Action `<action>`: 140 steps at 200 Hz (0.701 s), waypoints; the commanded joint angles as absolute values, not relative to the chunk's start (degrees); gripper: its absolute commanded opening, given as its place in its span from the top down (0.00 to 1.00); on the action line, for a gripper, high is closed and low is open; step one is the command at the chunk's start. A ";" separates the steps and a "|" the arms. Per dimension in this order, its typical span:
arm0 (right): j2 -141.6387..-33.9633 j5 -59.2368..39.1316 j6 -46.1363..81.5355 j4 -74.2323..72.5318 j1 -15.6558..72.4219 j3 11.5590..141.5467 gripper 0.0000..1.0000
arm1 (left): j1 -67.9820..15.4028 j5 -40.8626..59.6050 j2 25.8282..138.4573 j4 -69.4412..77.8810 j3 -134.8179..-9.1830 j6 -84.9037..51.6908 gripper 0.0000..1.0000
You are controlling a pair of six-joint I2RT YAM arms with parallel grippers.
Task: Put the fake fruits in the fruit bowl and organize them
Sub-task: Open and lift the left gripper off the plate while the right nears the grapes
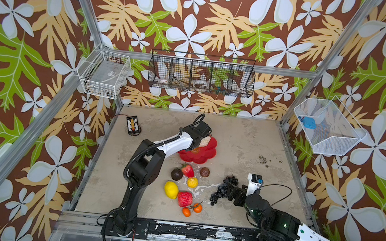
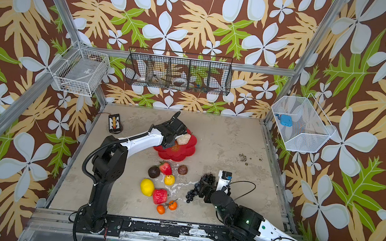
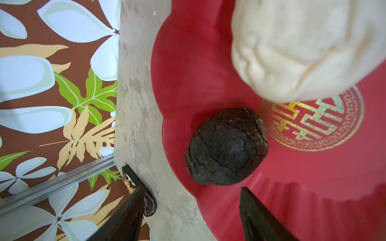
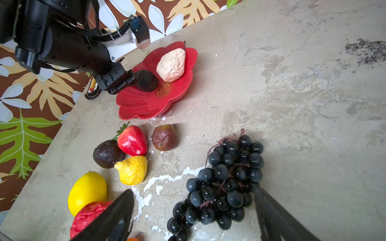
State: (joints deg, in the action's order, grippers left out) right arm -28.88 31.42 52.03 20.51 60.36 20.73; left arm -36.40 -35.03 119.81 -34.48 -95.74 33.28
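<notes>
Red fruit bowl [image 4: 142,104] holds pear [image 4: 171,64] and avocado [image 4: 146,80].

Pear [image 4: 171,64] and avocado [image 4: 146,80] in bowl [image 4: 146,104]; grapes [image 4: 225,179] outside.

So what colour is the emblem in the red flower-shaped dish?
The round centre emblem is glittery gold; clearest in the left wrist view.

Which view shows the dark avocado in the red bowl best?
Left wrist: the avocado fills mid-frame, unblocked, lying in the bowl beside the pear. Right wrist shows it small, partly behind the left gripper. In both top views the left arm hides it.
</notes>
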 commanded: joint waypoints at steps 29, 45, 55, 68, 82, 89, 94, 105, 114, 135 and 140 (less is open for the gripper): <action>-33.70 30.47 48.95 17.12 60.04 23.76 0.11 | -36.47 -30.97 112.79 -30.55 -93.58 19.81 0.27; -37.10 28.02 46.76 15.92 58.15 26.42 0.11 | -36.30 -29.09 109.62 -28.83 -92.35 11.05 0.28; -39.52 24.86 45.36 15.01 55.21 28.34 0.12 | -36.13 -27.34 107.17 -27.50 -90.28 4.73 0.28; -43.46 18.61 43.80 13.36 49.67 30.68 0.12 | -35.78 -25.98 103.31 -24.97 -86.02 -3.94 0.28; -48.17 10.71 42.98 10.76 43.54 33.03 0.14 | -35.60 -25.10 97.63 -20.45 -78.67 -13.38 0.28; -50.78 7.40 42.54 9.41 41.44 34.46 0.15 | -35.60 -24.10 93.76 -16.92 -73.72 -16.97 0.28; -52.54 5.94 42.42 8.72 40.65 35.64 0.16 | -35.60 -23.03 90.56 -14.13 -69.52 -19.04 0.28; -57.26 5.61 41.90 8.32 40.31 39.03 0.16 | -35.35 -20.96 82.88 -5.69 -60.11 -23.97 0.28; -61.07 4.99 41.38 7.65 40.31 41.70 0.16 | -35.16 -19.54 76.34 0.09 -52.57 -27.29 0.28; -70.34 3.61 41.13 5.89 40.26 47.28 0.17 | -34.83 -18.84 62.03 9.82 -37.55 -33.60 0.28; -72.60 3.22 41.24 5.60 40.26 48.60 0.17 | -34.81 -18.75 58.97 11.49 -34.65 -34.33 0.28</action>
State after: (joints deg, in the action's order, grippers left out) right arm -65.25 7.60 42.74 9.13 40.47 44.03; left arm -35.11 -21.37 69.49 -4.84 -45.54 -22.02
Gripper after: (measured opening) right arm 0.835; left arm 0.720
